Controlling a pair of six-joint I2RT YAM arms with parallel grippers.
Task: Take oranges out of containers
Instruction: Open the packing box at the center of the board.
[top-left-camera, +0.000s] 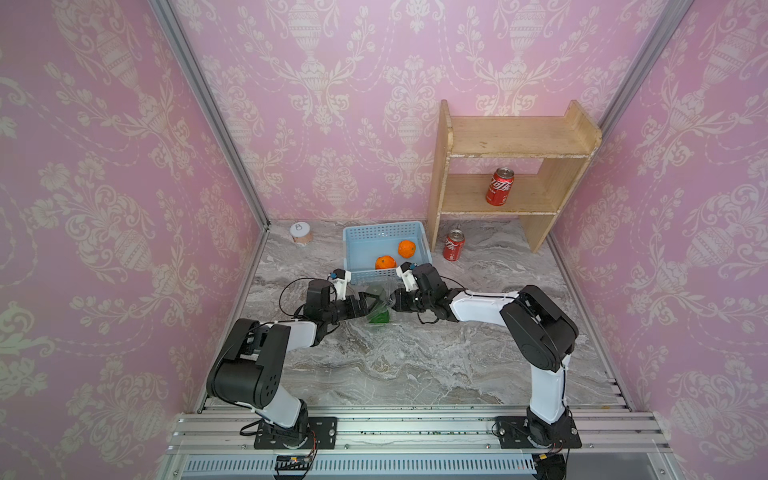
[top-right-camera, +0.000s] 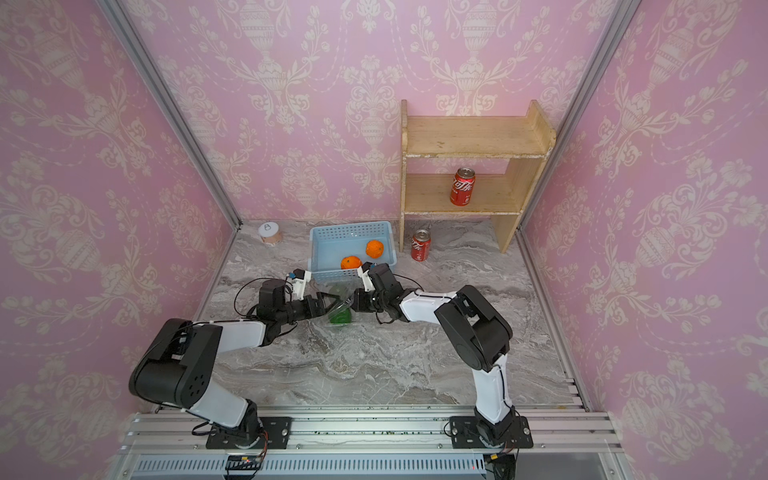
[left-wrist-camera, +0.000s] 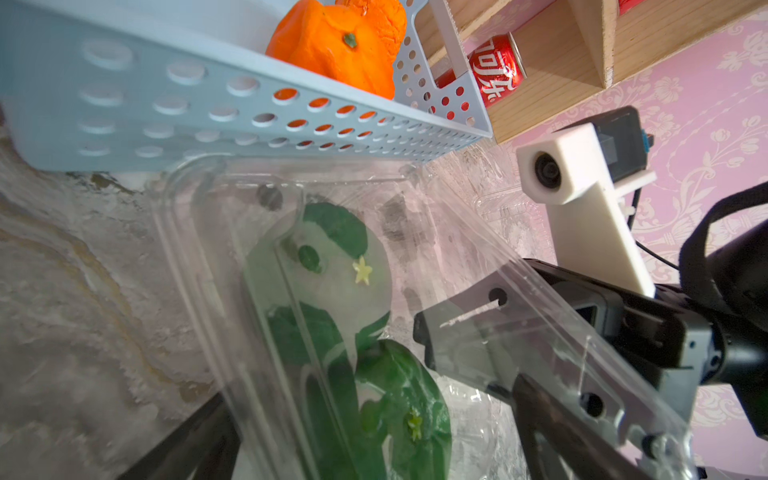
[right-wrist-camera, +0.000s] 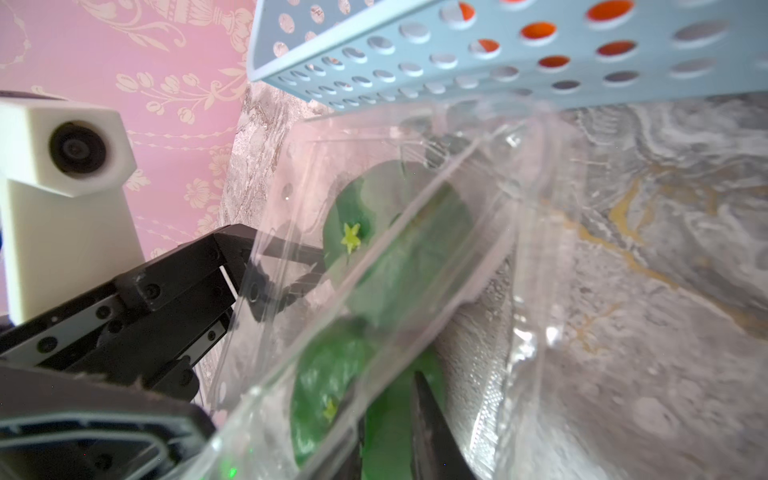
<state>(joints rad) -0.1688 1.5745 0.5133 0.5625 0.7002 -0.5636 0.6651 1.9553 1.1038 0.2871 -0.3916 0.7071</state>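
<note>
Straddles the clear container of green oranges with left gripper spread wide. Meets its raised lid with right gripper, jaws part open. Reaches inward, forearms low.

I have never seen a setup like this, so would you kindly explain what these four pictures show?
These are two robot arms standing at a marble table. Two pictures look down from a pair of cameras overhead, side by side; the other two come from a camera on each arm's wrist, hence the close-ups. On the table stand a blue basket with two orange fruits, a wooden shelf with a can, another can beside it, a small jar, and a clear box holding two green fruits. The left tool, the arm's pincer, straddles the box with jaws wide; the right tool is at its lid. Whether either truly grips, I cannot tell.
</note>
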